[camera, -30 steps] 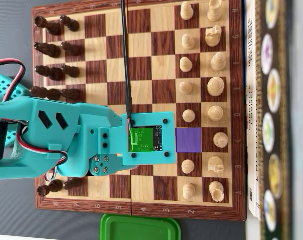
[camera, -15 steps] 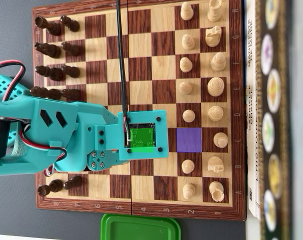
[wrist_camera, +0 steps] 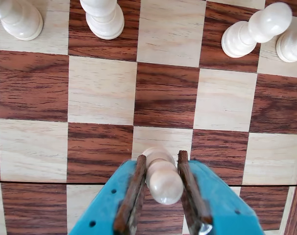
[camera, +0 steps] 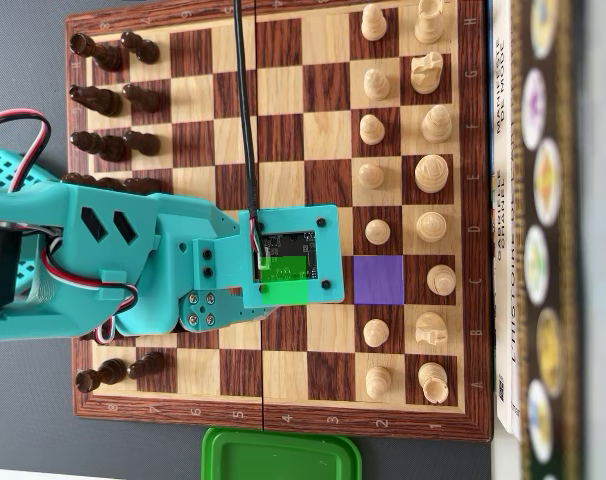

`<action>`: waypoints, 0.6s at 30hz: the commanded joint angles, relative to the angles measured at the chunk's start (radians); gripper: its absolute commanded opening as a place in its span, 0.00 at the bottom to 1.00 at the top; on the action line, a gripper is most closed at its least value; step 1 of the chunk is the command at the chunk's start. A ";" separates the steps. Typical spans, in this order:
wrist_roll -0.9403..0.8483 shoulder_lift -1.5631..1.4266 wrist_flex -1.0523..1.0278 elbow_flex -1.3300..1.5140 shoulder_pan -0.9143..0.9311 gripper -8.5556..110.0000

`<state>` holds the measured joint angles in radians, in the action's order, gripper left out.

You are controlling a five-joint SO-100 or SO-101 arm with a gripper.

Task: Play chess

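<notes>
Gripping a white pawn at the wrist view's bottom centre, our gripper is clamped on it above the chessboard; overhead, a purple square sits right of centre.

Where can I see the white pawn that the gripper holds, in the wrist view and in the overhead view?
Wrist view: the pawn sits low in the middle, clamped between the fingers.
Overhead view: not visible; the arm and its camera mount cover that spot.
Shared landmark: the row of white pawns, top edge in the wrist view, right side of the board in the overhead view.
</notes>
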<state>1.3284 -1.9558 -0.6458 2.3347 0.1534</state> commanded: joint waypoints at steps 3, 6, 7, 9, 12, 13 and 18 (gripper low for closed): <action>0.003 -0.018 0.014 -0.006 0.005 0.16; 0.002 -0.018 0.014 -0.005 0.008 0.16; 0.002 -0.018 0.014 -0.002 0.009 0.16; 0.003 -0.018 0.014 0.012 0.011 0.16; 0.002 -0.018 0.014 0.014 0.011 0.16; 0.002 -0.018 0.014 0.009 0.011 0.16; 0.005 -0.017 0.015 0.021 0.011 0.16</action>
<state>1.3284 -1.9558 -0.6443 2.3623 0.1565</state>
